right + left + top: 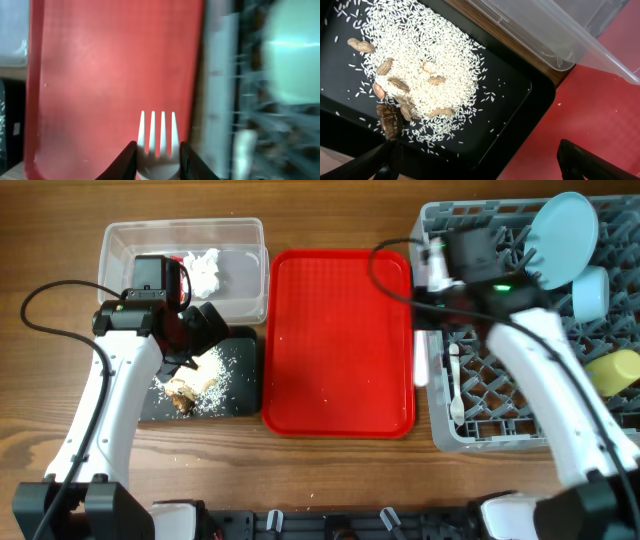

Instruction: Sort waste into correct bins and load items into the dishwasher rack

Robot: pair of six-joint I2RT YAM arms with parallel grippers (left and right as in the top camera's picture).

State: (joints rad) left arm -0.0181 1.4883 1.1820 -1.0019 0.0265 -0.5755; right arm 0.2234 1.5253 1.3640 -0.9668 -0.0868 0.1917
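Observation:
My left gripper [190,345] [480,167] is open and empty, low over the black tray [240,395] [520,107]. The tray holds the food scraps [195,380] [415,65]: white grains and brown peanut shells. The clear tub [240,240] [560,35] holds the white tissue [205,270]. My right gripper [437,268] [157,160] is shut on the white fork [159,135], held over the red tray's right edge beside the grey rack [470,430]. In the rack are the blue plate [562,225], the small blue bowl [590,292], the yellow cup [615,370] and the white spoon [456,385].
The large flat red tray [340,340] [100,60] lies between the bins and the rack. In the right wrist view the rack and a pale round shape [295,60] are blurred. A bit of red shows beside the tissue, mostly under my left arm.

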